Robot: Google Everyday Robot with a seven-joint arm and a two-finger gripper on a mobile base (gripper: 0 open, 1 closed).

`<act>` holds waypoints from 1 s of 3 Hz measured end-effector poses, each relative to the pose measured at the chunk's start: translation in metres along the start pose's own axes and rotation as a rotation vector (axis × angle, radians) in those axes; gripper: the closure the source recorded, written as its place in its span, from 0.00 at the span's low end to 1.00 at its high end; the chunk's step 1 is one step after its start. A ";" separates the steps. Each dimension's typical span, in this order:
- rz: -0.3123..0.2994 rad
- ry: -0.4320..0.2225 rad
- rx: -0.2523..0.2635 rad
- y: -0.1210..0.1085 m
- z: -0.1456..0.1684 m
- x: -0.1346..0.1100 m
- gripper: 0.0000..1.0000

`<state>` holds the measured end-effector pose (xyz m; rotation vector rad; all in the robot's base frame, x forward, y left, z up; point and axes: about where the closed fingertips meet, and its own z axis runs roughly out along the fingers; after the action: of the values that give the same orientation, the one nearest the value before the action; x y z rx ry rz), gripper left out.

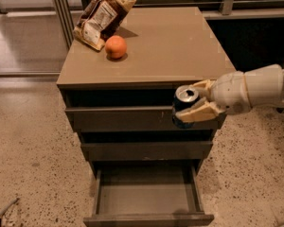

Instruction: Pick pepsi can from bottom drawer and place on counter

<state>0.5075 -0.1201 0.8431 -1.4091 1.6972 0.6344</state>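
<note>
Gripper (195, 102) fingers (201, 112) gripping pepsi can (183, 96) just below table (165, 46) edge.
Table is carrying orange (116, 47) and snack bag (103, 15); bottom drawer (146, 193) is standing open over speckled floor (28, 141).

Cream two-finger gripper (190, 103) clasps the dark blue, silver-topped pepsi can (185, 95) below the tan counter (170, 46) (grey-brown bottom drawer (149, 218) open).

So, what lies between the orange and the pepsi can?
In the camera view, only bare counter; the gripper holds the pepsi can just below its front edge.

Cream gripper (193, 101) near taupe counter (165, 41), blue pepsi can (181, 104)
</note>
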 end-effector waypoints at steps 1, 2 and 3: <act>0.003 -0.025 0.045 -0.019 -0.025 -0.022 1.00; 0.003 -0.025 0.046 -0.019 -0.025 -0.022 1.00; -0.001 -0.026 0.070 -0.031 -0.023 -0.029 1.00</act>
<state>0.5323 -0.1300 0.8836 -1.3475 1.6824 0.5845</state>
